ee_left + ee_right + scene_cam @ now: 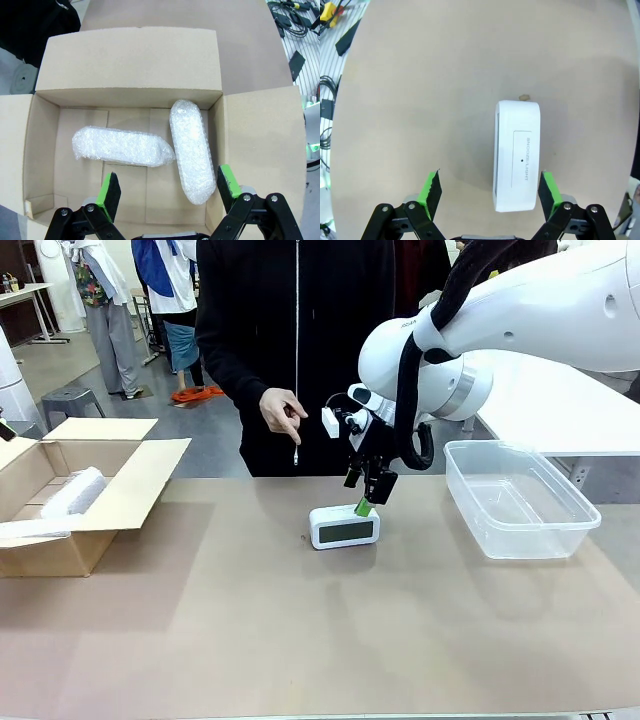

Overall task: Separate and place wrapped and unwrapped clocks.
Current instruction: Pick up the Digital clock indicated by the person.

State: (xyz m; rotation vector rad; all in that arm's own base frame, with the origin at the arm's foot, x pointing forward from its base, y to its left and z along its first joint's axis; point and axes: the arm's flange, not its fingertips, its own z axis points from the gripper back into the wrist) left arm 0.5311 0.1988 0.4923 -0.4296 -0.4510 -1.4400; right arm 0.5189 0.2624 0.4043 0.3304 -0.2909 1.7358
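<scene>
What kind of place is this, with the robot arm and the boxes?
Probably a robotics lab or test workshop. A white robot arm works at a brown table with a cardboard box, a clear plastic bin and a white digital clock, while a person watches.

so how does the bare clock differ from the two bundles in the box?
The white clock is unwrapped, with its grey screen visible; the two wrapped bundles are covered in bubble wrap. The clock stands on the table under the open right tool; the bundles lie flat in the cardboard box, below the open left tool. All three are oblong.
</scene>
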